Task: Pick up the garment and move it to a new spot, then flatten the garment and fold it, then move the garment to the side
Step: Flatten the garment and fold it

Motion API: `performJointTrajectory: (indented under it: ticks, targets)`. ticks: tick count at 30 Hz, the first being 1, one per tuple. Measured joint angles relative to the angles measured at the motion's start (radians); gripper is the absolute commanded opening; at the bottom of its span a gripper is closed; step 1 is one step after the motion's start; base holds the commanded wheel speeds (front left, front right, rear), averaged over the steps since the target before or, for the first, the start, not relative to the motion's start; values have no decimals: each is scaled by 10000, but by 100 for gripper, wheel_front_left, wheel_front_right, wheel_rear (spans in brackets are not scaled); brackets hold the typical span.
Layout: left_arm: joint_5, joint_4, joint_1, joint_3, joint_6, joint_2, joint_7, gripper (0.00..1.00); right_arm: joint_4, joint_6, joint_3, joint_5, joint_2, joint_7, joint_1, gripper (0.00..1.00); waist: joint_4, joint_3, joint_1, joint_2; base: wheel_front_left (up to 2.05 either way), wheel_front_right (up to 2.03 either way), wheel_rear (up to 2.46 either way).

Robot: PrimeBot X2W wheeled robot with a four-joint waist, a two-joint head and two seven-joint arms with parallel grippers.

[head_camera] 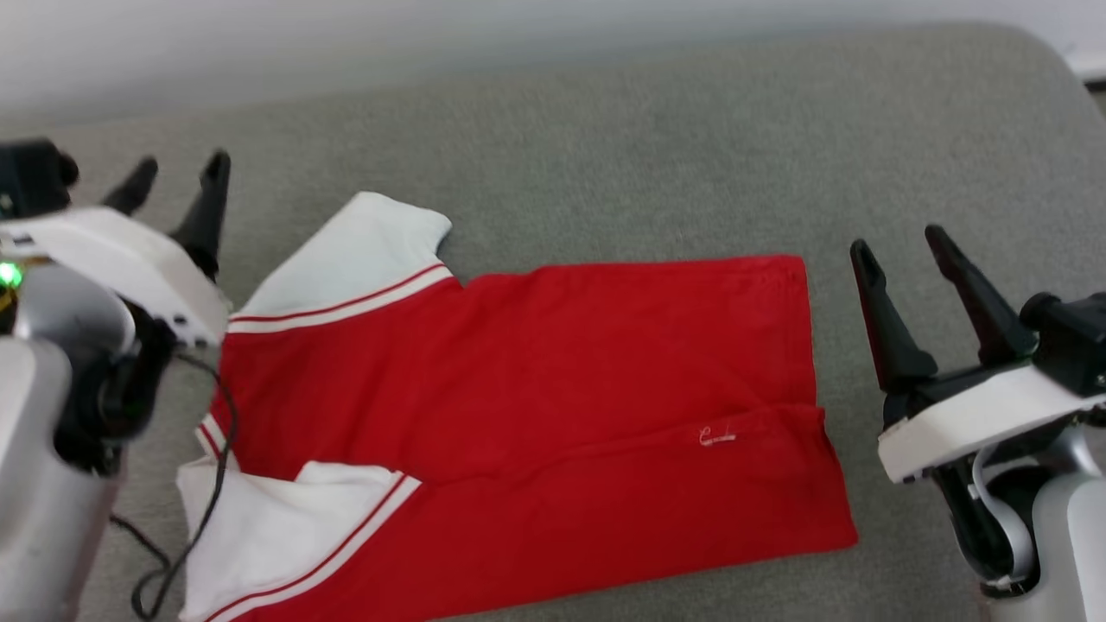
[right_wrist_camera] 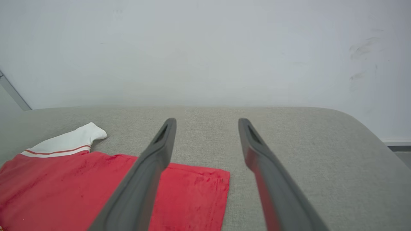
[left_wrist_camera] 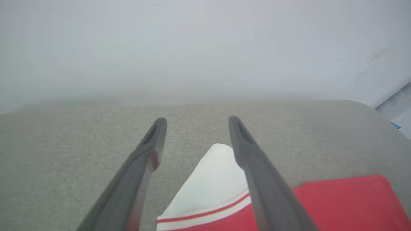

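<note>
The garment (head_camera: 536,406), a red T-shirt with white sleeves and red-and-white striped trim, lies folded lengthwise on the grey padded surface, collar end to the left, red side up. One white sleeve (head_camera: 354,259) sticks out at the back left; the other (head_camera: 276,527) lies folded at the front left. My left gripper (head_camera: 177,177) hovers open just left of the back sleeve (left_wrist_camera: 212,179), nothing between its fingers. My right gripper (head_camera: 903,246) stands open to the right of the hem (right_wrist_camera: 192,199), apart from the cloth. A small white logo shows near the hem.
The grey cushioned surface (head_camera: 648,155) stretches behind and to the right of the shirt, ending at a pale wall (right_wrist_camera: 205,48). Its rounded right corner (right_wrist_camera: 362,128) drops to the floor. A black cable (head_camera: 207,484) hangs from my left arm over the shirt's left edge.
</note>
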Motion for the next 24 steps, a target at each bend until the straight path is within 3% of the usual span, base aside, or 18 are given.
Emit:
performJointTrajectory:
  ticks: [5,12,18,24]
  targets:
    - [31,514,-1700,-290,-403,236,1141,100,-196,0,176,-48,219,-217,-461,100,-403,1060,1,0,0,0,0]
    - [-765,1252,-3533,-1057,-1239,913,4600,100,-38,0,299,-17,431,-395,-688,100,-1206,2069,1,0,0,0,0]
    - [-811,2002,-4061,-1753,-1099,1461,6999,100,240,0,451,82,531,-464,-771,100,-1785,2601,1,0,0,0,0]
    - [-972,2504,-4190,-1833,-619,1678,8071,100,391,0,518,244,594,-453,-849,100,-2127,2886,-1,0,0,0,0]
